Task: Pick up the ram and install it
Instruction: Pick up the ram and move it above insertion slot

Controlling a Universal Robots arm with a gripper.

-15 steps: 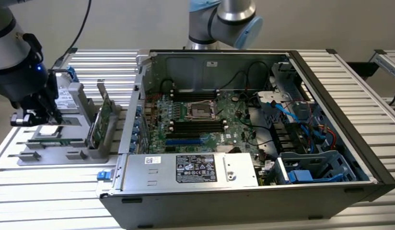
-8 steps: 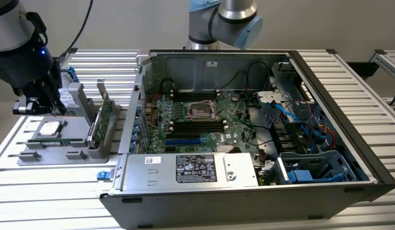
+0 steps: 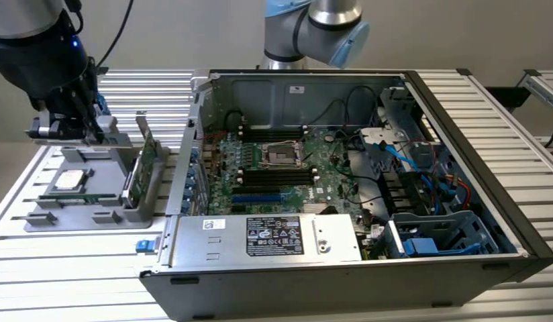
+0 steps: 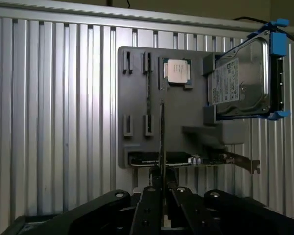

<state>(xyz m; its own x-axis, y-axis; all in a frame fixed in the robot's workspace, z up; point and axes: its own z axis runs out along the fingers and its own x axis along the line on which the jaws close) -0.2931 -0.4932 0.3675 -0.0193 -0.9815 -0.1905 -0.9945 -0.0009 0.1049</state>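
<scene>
The hand point(image 3: 69, 136) point(image 4: 161, 110) hung in the air over the far end of a grey tray point(image 3: 75, 213) point(image 4: 135, 98), which sat on the slatted metal worktop point(image 3: 62, 268) at the exterior view's left. Its 2 fingers were drawn together into 1 narrow bar, with the ram clamped between them.

The ram point(image 3: 82, 199) point(image 4: 148, 93) was in the hand, not in the tray. Another ram stick sat on edge in a slot held by 2 clips, 1 at each end. In the exterior view it showed as a thin green strip lower than the hand and nearer the camera, well apart from the fingertips. A processor chip point(image 3: 70, 180) point(image 4: 177, 71) lay in its own pocket just beside that stick, between the stick and the place over which the hand hung. On the stick's other side, a 2nd pair of clips held nothing.

A hard drive point(image 4: 240, 81) with blue rails stood upright at the tray's far end, close to the hand. A green card point(image 3: 147, 168) point(image 4: 206, 159) with a metal bracket stood on edge along the tray's side nearest the computer case point(image 3: 258, 90).

The case lay open on the worktop at the exterior view's right of the tray, its green main board point(image 3: 326, 164) facing up. The ram was well apart from it.
</scene>
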